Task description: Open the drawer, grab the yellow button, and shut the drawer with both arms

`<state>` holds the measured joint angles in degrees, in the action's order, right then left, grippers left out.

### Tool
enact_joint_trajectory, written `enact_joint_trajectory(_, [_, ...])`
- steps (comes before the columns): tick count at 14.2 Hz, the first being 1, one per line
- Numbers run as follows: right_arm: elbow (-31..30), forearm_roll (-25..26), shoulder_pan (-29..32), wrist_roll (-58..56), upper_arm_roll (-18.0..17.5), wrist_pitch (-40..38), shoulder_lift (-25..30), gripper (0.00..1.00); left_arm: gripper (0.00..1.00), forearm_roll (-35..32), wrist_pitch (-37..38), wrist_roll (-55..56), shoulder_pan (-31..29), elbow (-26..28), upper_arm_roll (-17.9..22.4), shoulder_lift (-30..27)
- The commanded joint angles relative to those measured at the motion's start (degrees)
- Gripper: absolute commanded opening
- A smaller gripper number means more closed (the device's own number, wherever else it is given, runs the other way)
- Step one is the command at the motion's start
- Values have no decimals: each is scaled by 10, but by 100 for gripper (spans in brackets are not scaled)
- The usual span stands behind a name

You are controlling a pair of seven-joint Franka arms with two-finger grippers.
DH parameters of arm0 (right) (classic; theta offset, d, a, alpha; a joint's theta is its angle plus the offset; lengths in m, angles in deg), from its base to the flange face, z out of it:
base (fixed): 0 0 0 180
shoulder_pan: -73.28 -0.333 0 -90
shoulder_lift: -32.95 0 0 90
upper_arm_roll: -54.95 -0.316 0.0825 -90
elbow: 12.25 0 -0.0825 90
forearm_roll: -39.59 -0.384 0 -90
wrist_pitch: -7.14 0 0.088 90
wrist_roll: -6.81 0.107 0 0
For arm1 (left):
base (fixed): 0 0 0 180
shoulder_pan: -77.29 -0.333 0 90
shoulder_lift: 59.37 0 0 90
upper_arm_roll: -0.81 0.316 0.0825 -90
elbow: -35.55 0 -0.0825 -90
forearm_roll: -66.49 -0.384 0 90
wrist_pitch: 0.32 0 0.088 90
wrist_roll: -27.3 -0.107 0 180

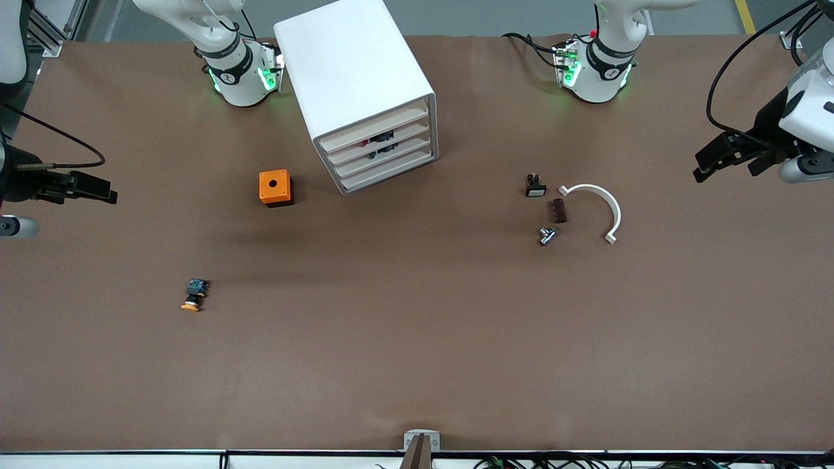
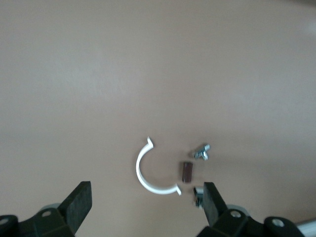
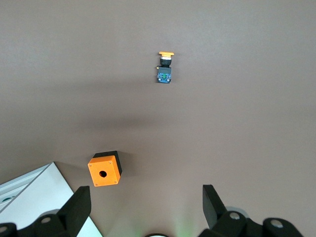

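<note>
The white cabinet (image 1: 355, 71) stands between the two arm bases, and its four stacked drawers (image 1: 381, 153) are all pushed in. The button (image 1: 193, 294), orange cap and blue rear end, lies on its side on the table, nearer the front camera than the cabinet and toward the right arm's end. It also shows in the right wrist view (image 3: 164, 66). My right gripper (image 1: 98, 189) (image 3: 145, 205) is open and empty, up over the right arm's end of the table. My left gripper (image 1: 723, 166) (image 2: 146, 202) is open and empty, over the left arm's end.
An orange cube with a hole (image 1: 276, 187) (image 3: 104, 170) sits beside the cabinet. Toward the left arm's end lie a white arc clamp (image 1: 596, 208) (image 2: 150, 173), a black part with a white face (image 1: 535, 186), a brown piece (image 1: 559, 210) and a metal wing nut (image 1: 547, 235).
</note>
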<state>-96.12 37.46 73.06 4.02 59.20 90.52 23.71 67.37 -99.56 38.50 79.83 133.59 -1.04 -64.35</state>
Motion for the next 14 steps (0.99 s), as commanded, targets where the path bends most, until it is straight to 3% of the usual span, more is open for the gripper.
enact_joint_trajectory(1, [7, 5, 2, 9, -2, -9, 1, 100, 99, -14, -1, -7, -3, -47, -4, 33])
enact_joint_trajectory(14, [17, 5, 4, 11, 0, -9, -2, 100, 99, 0, 2, 1, 2, -60, -5, 38])
